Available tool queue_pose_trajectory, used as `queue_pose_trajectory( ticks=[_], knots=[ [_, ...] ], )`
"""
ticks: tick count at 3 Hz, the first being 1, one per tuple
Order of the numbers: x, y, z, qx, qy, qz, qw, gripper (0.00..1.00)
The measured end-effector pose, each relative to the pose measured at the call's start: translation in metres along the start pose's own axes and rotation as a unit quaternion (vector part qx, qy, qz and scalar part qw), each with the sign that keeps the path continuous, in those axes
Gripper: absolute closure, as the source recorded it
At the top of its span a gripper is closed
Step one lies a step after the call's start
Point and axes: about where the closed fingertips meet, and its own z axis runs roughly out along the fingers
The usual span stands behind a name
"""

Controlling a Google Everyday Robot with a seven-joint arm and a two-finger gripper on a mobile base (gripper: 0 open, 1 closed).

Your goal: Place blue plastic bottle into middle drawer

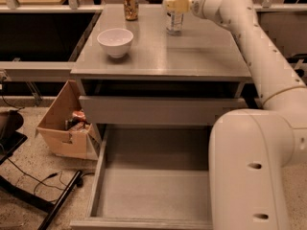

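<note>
The blue plastic bottle (175,20) stands upright at the back of the grey cabinet top (192,51), right of centre. My gripper (175,5) reaches in from the right and is at the bottle's upper part, overlapping it. The arm runs from the lower right up to the back. The middle drawer (144,190) is pulled wide open at the bottom. Its flat grey floor is bare, and its right side is hidden behind my arm (249,166).
A white bowl (115,41) sits on the left of the top. A patterned brownish can (130,5) stands at the back. A shallower drawer with a plain front panel (153,110) sits above the open one. A cardboard box (67,131) stands on the floor at the left.
</note>
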Motion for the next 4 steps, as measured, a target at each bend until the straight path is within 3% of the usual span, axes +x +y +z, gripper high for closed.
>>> queue_pose_trajectory(
  ticks=[2,3,4],
  knots=[
    [0.038,0.012,0.049,-0.002,0.009,0.035,0.9993,0.00],
    [0.051,0.018,0.064,-0.004,0.018,0.037,0.9991,0.14],
    [0.052,0.018,0.064,-0.003,0.018,0.037,0.9992,0.37]
  ],
)
